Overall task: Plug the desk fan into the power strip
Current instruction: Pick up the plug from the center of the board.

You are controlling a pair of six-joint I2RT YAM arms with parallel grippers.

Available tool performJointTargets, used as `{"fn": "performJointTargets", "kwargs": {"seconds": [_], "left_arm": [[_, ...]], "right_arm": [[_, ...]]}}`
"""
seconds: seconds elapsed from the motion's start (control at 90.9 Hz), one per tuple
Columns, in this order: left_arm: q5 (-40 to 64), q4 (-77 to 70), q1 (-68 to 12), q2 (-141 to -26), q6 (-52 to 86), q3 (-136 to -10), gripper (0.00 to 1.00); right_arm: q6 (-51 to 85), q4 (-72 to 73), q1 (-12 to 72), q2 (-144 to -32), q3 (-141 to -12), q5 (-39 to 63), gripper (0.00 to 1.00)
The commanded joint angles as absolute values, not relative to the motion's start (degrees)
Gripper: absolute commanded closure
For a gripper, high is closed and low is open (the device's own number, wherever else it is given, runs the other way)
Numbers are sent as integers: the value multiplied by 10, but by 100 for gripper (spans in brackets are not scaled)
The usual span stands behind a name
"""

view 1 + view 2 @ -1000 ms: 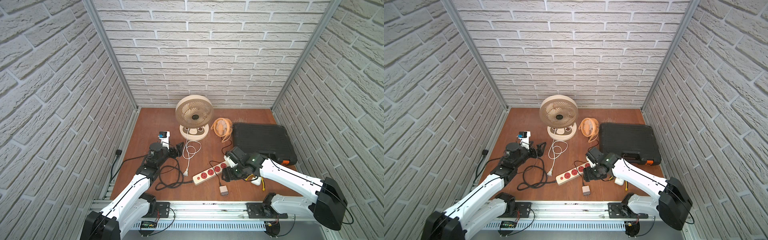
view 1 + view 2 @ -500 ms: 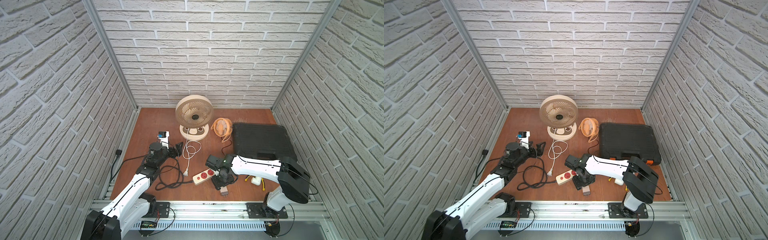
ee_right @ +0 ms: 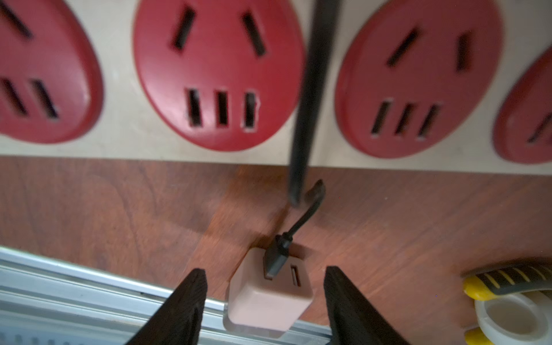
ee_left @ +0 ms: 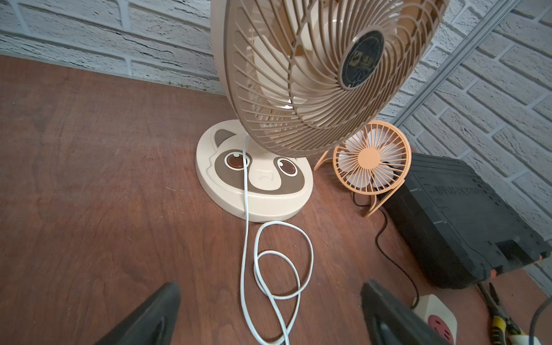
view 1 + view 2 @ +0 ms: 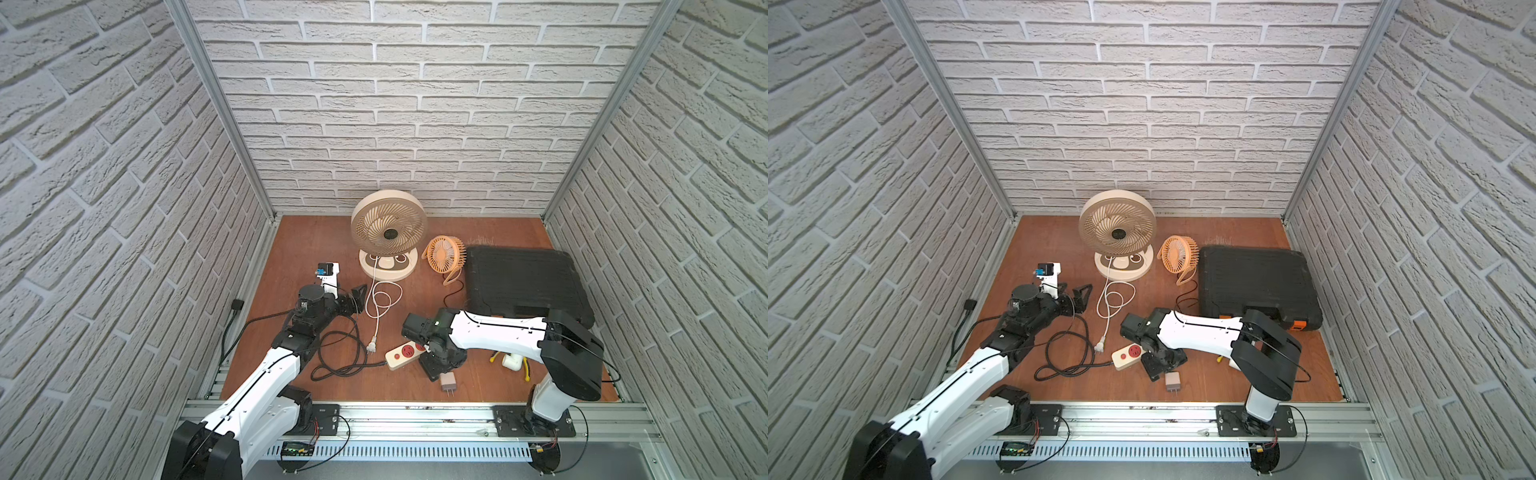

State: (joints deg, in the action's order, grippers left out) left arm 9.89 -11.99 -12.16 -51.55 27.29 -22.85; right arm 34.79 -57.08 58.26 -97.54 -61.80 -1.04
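Observation:
The beige desk fan [image 5: 388, 232] [image 5: 1117, 226] [image 4: 313, 74] stands at the back. Its white cord [image 4: 245, 239] loops forward and ends in a loose plug [image 5: 371, 345] [image 5: 1099, 345] on the table. The cream power strip [image 5: 405, 355] [image 5: 1127, 355] [image 3: 119, 143] lies in front, partly hidden under my right wrist. My right gripper [image 3: 265, 270] [image 5: 436, 368] points down and is open. Its jaws straddle a pink USB charger cube [image 3: 268, 304] [image 5: 449, 381] with a gap on each side. My left gripper [image 4: 270, 285] [image 5: 353, 297] hangs wide open above the cord loop, holding nothing.
A small orange fan [image 5: 444, 253] [image 4: 370, 155] stands by a black case [image 5: 523, 282] [image 4: 463, 215]; its black cable runs to the pink cube. The strip's black cord [image 5: 336, 353] coils at front left. Yellow-handled pliers [image 3: 507, 283] and a white tape roll [image 3: 507, 322] lie at the right.
My right arm has swung left across the power strip and turned its gripper down over the pink charger cube. The left arm has not moved.

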Motion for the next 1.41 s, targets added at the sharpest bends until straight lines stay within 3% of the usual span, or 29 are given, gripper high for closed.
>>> {"fn": "performJointTargets", "kwargs": {"seconds": [0.0,0.231,0.528,0.781,1.012,1.232,1.397], "left_arm": [[111,-144,-118,-513,281,-223,2],[116,-151,-117,-517,286,-221,2],[112,-147,-117,-508,282,-220,2],[109,-156,-118,-510,292,-216,2],[128,-173,-118,-533,306,-219,2],[122,-182,-118,-531,308,-212,2],[189,-186,-122,-561,313,-232,2]], "right_arm": [[369,-594,586,-949,-601,-31,27],[388,-544,587,-938,-566,4,32],[400,-505,592,-961,-543,25,48],[397,-488,593,-954,-559,-16,78],[377,-449,594,-916,-549,-64,94],[327,-404,594,-837,-549,-113,97],[285,-360,591,-803,-569,-153,97]]}}
